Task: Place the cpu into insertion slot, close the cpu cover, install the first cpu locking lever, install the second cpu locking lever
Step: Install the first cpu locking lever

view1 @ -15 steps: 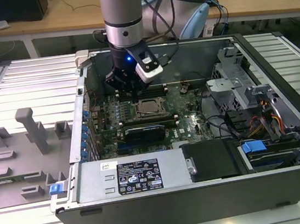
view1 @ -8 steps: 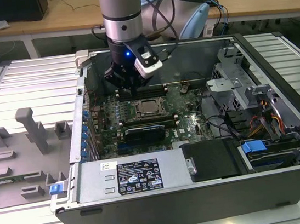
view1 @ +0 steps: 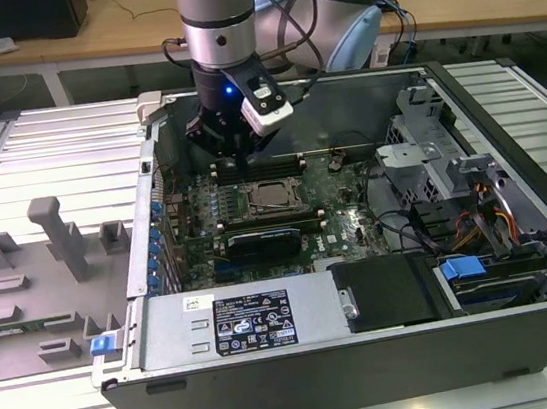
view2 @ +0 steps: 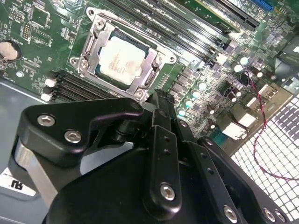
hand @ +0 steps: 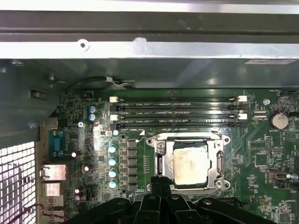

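Exterior view: black robot gripper (view1: 237,154) hangs inside the open grey metal computer case (view1: 377,377), low over the green motherboard (view1: 351,216) and just beside the square black-framed insertion slot (view1: 272,212). Small flat square cpu (view1: 271,197) with a silvery-grey metal top sits in that slot.

First wrist view: cpu (hand: 189,163) lies flat in the insertion slot (hand: 165,164). The thin silvery metal square cpu cover (hand: 187,138) is down over the slot, framing the chip through its window. Gripper (hand: 161,179) tips sit at the slot's edge, fingers drawn together, nothing seen between them. Can't tell if they touch the cover. Long black memory slots (hand: 177,112) run alongside the insertion slot, on the side away from the gripper.

Second wrist view: same layout, with the cpu (view2: 120,59) seated, the cpu cover (view2: 154,60) flat around it and the gripper (view2: 158,97) tip close by the slot's corner. Can't tell the locking levers' state.
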Available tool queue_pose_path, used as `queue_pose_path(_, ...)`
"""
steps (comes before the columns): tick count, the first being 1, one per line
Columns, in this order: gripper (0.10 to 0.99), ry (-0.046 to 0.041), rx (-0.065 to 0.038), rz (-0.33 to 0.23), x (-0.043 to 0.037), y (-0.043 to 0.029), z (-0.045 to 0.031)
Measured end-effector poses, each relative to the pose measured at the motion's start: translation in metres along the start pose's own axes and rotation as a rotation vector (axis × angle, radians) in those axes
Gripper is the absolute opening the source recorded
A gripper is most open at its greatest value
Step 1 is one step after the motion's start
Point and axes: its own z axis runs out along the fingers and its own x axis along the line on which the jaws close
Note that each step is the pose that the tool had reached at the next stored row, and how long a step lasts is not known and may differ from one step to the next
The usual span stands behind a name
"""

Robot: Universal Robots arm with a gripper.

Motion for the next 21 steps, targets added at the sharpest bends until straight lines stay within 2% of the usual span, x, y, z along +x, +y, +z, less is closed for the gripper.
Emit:
queue_pose_path(6, 0.106, -0.0023, 0.0, 0.0, 0.0077, -0.0001, -0.0003)
queue_pose_path(10, 0.106, -0.0045, 0.0, 0.0, 0.0166, -0.0002, -0.0006)
queue_pose_path(11, 0.106, -0.0046, -0.001, 0.0, 0.0177, -0.0003, -0.0007)
queue_pose_path(13, 0.106, -0.0052, -0.009, 0.0, 0.0197, -0.0003, -0.0008)
queue_pose_path(14, 0.106, -0.0053, -0.018, 0.0, 0.0204, -0.0003, -0.0008)
queue_pose_path(17, 0.106, -0.0049, -0.074, 0.003, 0.022, -0.0003, -0.0008)
queue_pose_path(19, 0.106, -0.0046, -0.088, 0.004, 0.0235, -0.0003, -0.0008)
queue_pose_path(21, 0.106, -0.0043, -0.107, 0.004, 0.0259, -0.0004, -0.0007)
